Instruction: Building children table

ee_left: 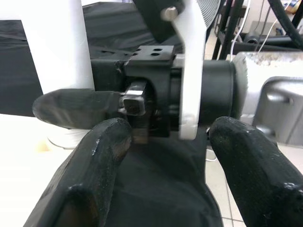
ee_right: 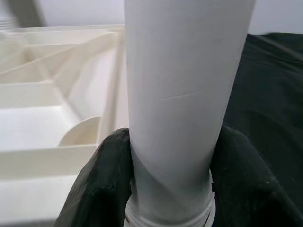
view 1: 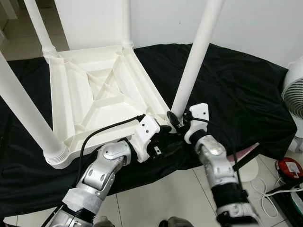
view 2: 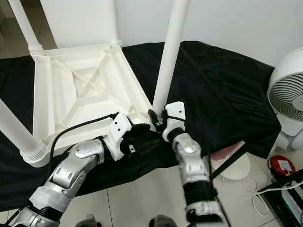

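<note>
A: Left eye view first. How do the arms sit?

B: Both silver forearms reach up and forward from the bottom of the frame and converge at the near right corner of the upturned children's table [view 1: 94, 94]. The right claw [view 1: 174, 121] is at the foot of the white leg [view 1: 195, 56], wrist bent up, its white bracket just behind it. The left claw [view 1: 166, 137] lies just beside it on the left and slightly nearer the robot, forearm angled up and rightward, a black cable looping over its wrist.

A: Claw states?

B: In the right wrist view the two black fingers [ee_right: 99, 184] press either side of the leg's base, just above its threaded collar, so that claw is clamped on the leg. In the left wrist view the left fingers [ee_left: 94, 161] stand wide apart with nothing between them, pointing at the right claw's body.

A: How does the table look?

B: Pale cream plastic, underside up, with diagonal ribs crossing to its middle. It lies on a black cloth [view 1: 236, 85] ahead and to the left of both claws. Three other white legs stand in its other corners.

A: And the gripped leg's axis?

B: Long axis nearly upright, its top leaning slightly right, away from the tabletop's centre, foot at the corner socket between the claws.

A: Anything else nearby?

B: A white fan [view 2: 289, 99] stands right of the right claw, well apart.
</note>
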{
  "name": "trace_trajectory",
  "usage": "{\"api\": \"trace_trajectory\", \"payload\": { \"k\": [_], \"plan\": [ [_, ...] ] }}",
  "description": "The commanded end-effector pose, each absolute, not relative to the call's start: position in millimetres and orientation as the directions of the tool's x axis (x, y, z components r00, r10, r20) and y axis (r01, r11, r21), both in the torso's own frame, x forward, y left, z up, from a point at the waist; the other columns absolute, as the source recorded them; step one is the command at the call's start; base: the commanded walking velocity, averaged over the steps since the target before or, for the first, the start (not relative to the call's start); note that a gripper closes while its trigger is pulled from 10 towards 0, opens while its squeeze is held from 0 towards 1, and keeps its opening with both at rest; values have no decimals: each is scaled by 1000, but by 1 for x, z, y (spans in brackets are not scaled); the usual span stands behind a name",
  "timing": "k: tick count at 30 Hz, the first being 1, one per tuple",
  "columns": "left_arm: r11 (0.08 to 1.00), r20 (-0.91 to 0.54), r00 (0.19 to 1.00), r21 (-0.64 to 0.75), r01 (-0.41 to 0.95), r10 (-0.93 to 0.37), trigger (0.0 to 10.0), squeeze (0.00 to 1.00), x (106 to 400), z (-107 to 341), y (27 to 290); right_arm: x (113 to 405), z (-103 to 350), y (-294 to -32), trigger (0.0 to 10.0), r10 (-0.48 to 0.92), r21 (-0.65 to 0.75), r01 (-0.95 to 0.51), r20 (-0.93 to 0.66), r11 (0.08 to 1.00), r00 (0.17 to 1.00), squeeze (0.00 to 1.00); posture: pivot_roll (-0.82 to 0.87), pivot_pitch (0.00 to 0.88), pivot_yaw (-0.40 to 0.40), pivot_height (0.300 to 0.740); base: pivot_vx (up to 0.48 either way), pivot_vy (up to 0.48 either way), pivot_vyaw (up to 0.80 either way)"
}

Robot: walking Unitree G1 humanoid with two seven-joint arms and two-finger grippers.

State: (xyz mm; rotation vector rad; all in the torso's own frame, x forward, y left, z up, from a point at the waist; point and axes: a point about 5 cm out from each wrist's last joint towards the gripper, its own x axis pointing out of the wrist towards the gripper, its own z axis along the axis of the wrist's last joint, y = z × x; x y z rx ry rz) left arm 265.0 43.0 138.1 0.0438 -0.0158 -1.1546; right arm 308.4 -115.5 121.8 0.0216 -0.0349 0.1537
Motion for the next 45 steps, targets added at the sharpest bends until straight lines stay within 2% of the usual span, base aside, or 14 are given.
{"api": "trace_trajectory", "payload": {
  "k": [1,6,14,15,16,17,30,31,36,37,40,42,43,45],
  "plan": [
    [455,4,455,28,890,-891,10000,0,272,141,46,305,117,-134,10000,-73,24,73,-3,997,997,0,-5,0,-27,740,0,0,0],
    [479,29,479,-7,878,-878,10000,0,278,145,46,296,122,-136,10000,-190,12,190,-13,982,982,0,-6,0,-31,740,0,0,0],
    [510,86,519,-109,853,-850,10000,0,287,150,47,294,125,-126,10000,-162,-5,162,-33,987,986,0,-3,0,-64,740,0,0,0],
    [513,89,524,-116,850,-847,10000,0,288,151,47,294,127,-123,10000,-143,-1,143,-22,990,989,94,-1,0,-71,740,0,0,0],
    [518,87,528,-113,848,-845,10000,0,290,151,47,294,128,-121,10000,-138,1,138,-15,990,990,412,-2,0,-74,740,0,0,0],
    [524,84,533,-104,845,-842,10000,0,291,152,46,294,129,-120,10000,-122,6,122,-9,993,993,1000,-3,0,-75,740,0,0,0],
    [531,81,532,-36,847,-843,10000,0,290,153,55,288,135,-123,10000,-34,18,33,33,999,999,1000,-15,13,-69,740,0,0,0],
    [520,80,519,-14,854,-851,10000,0,286,152,58,286,136,-125,10000,-8,6,8,42,1000,999,0,-23,16,-64,740,0,0,0],
    [482,72,479,24,876,-875,10000,0,278,151,64,281,139,-132,10000,94,-53,-89,85,995,992,0,-29,19,-59,740,0,0,0],
    [436,42,434,46,899,-900,10000,0,272,149,66,278,139,-143,10000,142,-87,-134,97,987,985,0,-27,17,-53,740,0,0,0],
    [436,42,434,46,899,-900,10000,0,272,149,66,278,139,-143,10000,142,-87,-134,97,987,985,0,-27,17,-53,740,0,0,0],
    [397,17,397,62,916,-918,10000,0,268,148,67,276,140,-154,10000,180,-118,-168,98,979,979,0,-27,16,-45,740,0,0,0],
    [355,-6,356,66,933,-934,10000,0,264,147,68,276,137,-173,10000,226,-154,-213,75,965,971,0,-35,13,-40,740,0,0,0],
    [317,-15,319,70,946,-948,10000,0,261,147,69,276,135,-188,10000,274,-188,-259,54,947,960,0,-27,11,-45,740,0,0,0]
  ]
}}
